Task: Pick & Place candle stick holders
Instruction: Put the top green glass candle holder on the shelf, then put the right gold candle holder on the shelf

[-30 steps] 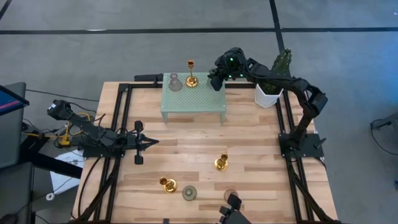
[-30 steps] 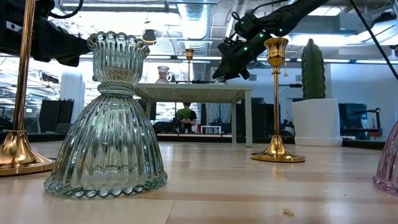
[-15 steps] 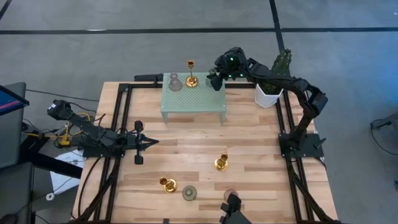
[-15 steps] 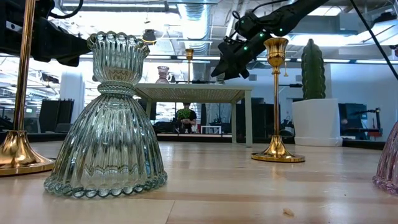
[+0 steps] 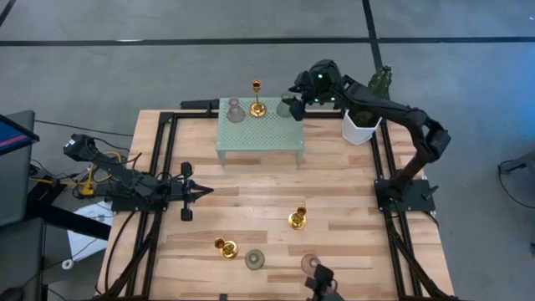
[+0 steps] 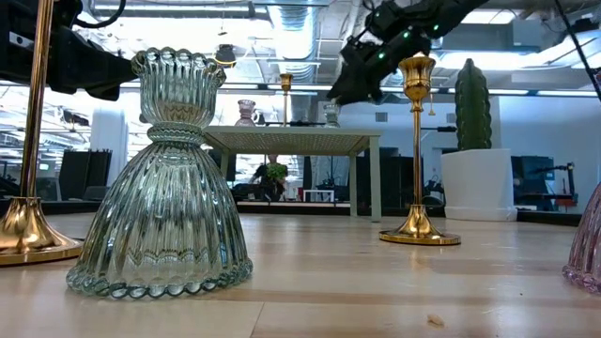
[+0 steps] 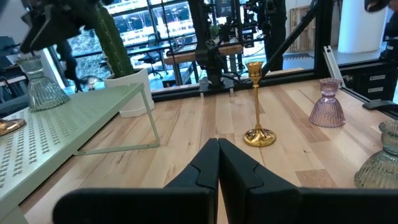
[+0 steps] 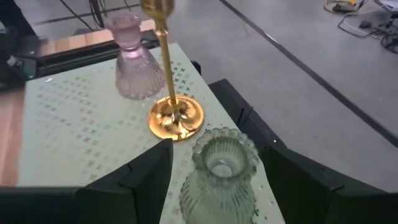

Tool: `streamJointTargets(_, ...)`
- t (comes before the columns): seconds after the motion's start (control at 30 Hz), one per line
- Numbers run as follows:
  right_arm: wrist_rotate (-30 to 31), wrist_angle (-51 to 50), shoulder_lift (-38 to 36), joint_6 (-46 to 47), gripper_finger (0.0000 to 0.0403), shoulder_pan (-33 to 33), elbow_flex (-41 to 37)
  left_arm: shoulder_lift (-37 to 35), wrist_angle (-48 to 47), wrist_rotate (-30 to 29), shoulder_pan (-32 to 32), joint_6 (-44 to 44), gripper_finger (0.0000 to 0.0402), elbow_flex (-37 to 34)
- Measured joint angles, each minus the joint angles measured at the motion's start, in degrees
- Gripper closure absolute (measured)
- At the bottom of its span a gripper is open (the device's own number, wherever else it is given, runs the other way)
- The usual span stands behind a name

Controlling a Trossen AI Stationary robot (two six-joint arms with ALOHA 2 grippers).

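Nearby, green holder probably crowds the spread right pincer (image 8: pixel 211 163).

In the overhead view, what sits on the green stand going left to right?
Pink holder → gold holder → green holder, with the right tool open around it, all on the stand.

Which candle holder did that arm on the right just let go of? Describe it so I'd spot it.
Find the mint green perforated stand at the table's far edge. Three holders stand along its back; yours is the green glass bell-shaped holder at the corner nearest the cactus, between the right gripper's open fingers. Its neighbours are gold and pink.
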Motion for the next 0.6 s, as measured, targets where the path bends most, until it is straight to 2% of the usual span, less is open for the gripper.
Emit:
streamJointTargets(0.17,0.1,-8.1,-5.5,-3.1,0.0165,0.0,0.0,0.0,0.0,0.0,0.0,0.0,0.0396,0.0)
streamJointTargets(0.37,0.1,-23.4,-12.7,-4.2,0.0178,0.1,0.0,0.0,0.0,0.0,0.0,0.0,0.0396,0.0)
streamJointTargets(0.5,0.0,-35.9,-16.1,-4.2,0.0222,1.3,0.0,0.0,0.0,0.0,0.0,0.0,0.0396,0.0)
streamJointTargets(0.6,-0.7,-40.3,-19.2,-4.2,0.0283,3.5,-3.1,0.0,0.0,0.0,0.0,0.0,0.0396,0.0)
